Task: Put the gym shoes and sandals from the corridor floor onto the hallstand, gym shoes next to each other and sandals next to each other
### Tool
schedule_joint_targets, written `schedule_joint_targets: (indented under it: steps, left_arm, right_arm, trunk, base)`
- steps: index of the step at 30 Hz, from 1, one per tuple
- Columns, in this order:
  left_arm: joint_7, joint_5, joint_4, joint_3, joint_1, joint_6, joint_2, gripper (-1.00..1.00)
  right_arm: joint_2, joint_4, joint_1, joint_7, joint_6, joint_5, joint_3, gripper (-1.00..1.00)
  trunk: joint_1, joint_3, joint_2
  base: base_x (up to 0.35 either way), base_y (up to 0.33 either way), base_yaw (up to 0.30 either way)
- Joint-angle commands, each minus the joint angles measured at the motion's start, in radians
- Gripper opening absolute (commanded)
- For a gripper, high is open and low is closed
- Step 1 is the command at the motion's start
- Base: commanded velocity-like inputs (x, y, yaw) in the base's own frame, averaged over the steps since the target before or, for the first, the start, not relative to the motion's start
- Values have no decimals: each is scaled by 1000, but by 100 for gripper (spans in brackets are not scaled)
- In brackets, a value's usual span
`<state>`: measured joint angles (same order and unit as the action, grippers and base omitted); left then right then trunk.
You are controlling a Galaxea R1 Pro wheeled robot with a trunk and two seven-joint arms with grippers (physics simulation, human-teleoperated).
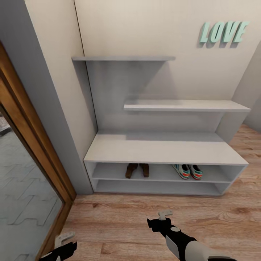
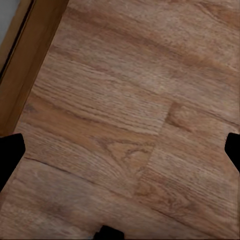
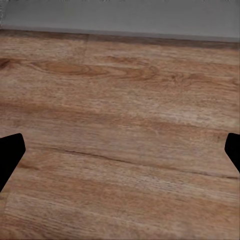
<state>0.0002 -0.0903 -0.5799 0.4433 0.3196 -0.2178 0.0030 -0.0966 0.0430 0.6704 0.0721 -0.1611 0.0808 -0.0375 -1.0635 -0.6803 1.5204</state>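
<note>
The pale grey hallstand (image 1: 163,150) stands against the wall ahead. On its upper open shelf the two brown sandals (image 1: 137,170) sit side by side at the left. The two white gym shoes (image 1: 187,171) with green stripes sit side by side at the right of the same shelf. My right gripper (image 1: 164,216) hangs over the wood corridor floor (image 1: 119,221) in front of the rack, open and empty. My left gripper (image 1: 64,242) is low at the near left, beside the door frame, also open and empty. Both wrist views look down on bare planks (image 2: 120,115), with the fingertips (image 3: 10,152) spread wide.
A glass door with a brown wooden frame (image 1: 34,145) runs along the left, grey paving behind it. Two staggered wall shelves (image 1: 181,106) rise above the bench. Green LOVE letters (image 1: 223,32) hang on the wall. Floor continues to the right of the rack.
</note>
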Motion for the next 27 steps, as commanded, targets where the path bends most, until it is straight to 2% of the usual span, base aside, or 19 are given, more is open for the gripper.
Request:
schedule_joint_targets:
  steps: [1,12,21,27]
  left_arm:
    - [0,0,6,0,0,0,0,100]
    - [-2,1,80,0,0,0,0,100]
    - [-2,0,279,0,-1,0,0,100]
    - [-2,2,326,0,-13,0,0,100]
  right_arm:
    - [0,0,0,0,0,0,0,100]
    - [1,1,0,-1,0,0,0,100]
    - [1,1,0,0,0,0,0,100]
    - [1,1,0,0,0,0,0,100]
  trunk:
    - [4,3,-7]
    - [46,38,-84]
    - [81,66,-147]
    - [104,85,-189]
  base:
    - [0,0,0]
    - [0,0,0]
    - [0,0,0]
    - [0,0,0]
